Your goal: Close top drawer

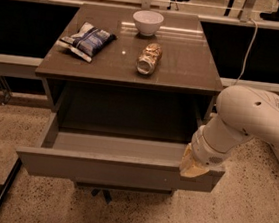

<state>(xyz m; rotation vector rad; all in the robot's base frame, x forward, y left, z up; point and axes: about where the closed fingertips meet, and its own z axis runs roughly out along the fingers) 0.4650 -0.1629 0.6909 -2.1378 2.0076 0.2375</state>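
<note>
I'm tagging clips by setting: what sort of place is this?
Probably a lab or office test area: a cabinet on speckled floor, its top drawer open, with a snack bag, bowl and can on top. The pincer sits at the drawer front's right end.

Top drawer (103, 168): matt grey, smooth panels. Tabletop (185, 63): brown, slight sheen. Bowl (147, 22): glossy white. Snack bag (87, 40): crinkled, shiny. Gripper (194, 165), at drawer's right front corner: smooth, tan.
</note>
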